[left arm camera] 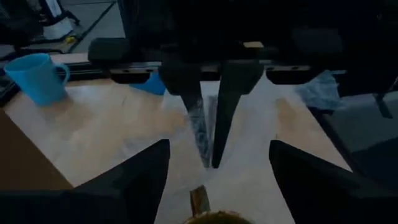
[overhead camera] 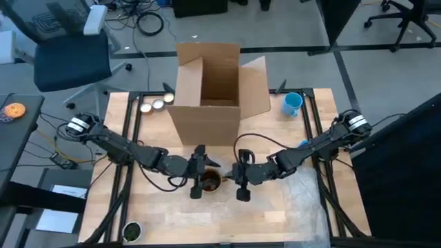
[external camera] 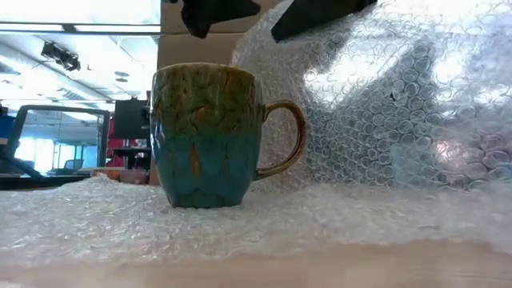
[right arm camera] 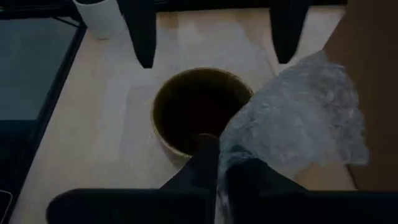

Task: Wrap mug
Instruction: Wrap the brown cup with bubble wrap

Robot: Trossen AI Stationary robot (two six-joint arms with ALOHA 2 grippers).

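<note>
Standing between both hands, mug (overhead camera: 209,181) rests on bubble wrap (external camera: 240,228).

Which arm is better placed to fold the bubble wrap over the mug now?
Probably the right. Its gripper is already shut on the bubble wrap, lifted beside the mug. The left gripper is open by the mug.

Items showing on the worktop (overhead camera: 303,213): two mugs, one green-brown (overhead camera: 209,181) and one blue (overhead camera: 292,103); one open cardboard box (overhead camera: 210,93); one bubble wrap sheet (external camera: 376,104); three small round tins (overhead camera: 157,105); two grippers, left (overhead camera: 198,171) and right (overhead camera: 242,176).
</note>
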